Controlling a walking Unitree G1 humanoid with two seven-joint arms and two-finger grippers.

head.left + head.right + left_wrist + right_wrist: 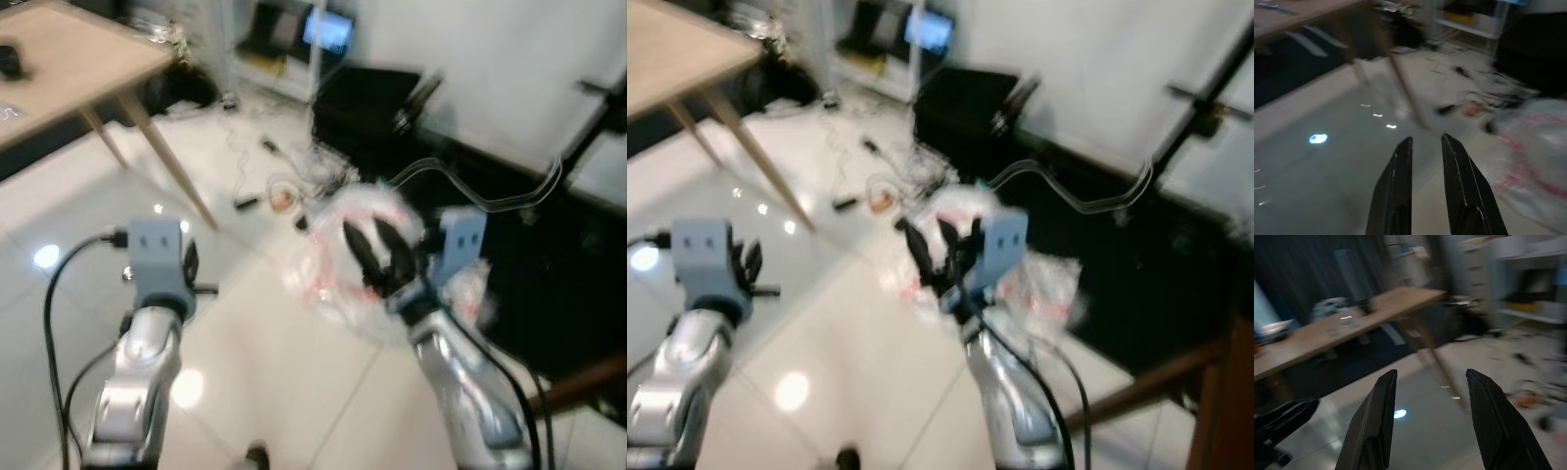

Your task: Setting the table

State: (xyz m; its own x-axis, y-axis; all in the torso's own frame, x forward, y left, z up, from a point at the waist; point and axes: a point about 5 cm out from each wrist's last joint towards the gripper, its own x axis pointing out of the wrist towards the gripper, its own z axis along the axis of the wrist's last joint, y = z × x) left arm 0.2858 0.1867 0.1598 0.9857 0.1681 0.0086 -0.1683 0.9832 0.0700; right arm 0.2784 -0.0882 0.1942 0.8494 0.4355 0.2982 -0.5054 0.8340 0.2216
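Note:
The views are blurred by motion. A light wooden table (69, 59) on slanted legs stands at the far left, with a small dark object (8, 61) on its top. My left gripper (191, 262) hangs over the white tiled floor short of the table; in the left wrist view its fingers (1400, 166) stand a narrow gap apart with nothing between them. My right gripper (370, 235) is raised in the middle, in front of a plastic bag, and its fingers (1376, 411) are spread wide and empty. The table (1352, 323) lies far ahead of it.
Crinkled white plastic bags (338, 294) with red print lie on the floor ahead. Loose cables and small bits (279, 191) are strewn beyond them. A black cabinet (362, 98) and a shelf with a lit screen (328, 29) stand at the back. Dark furniture (549, 284) fills the right.

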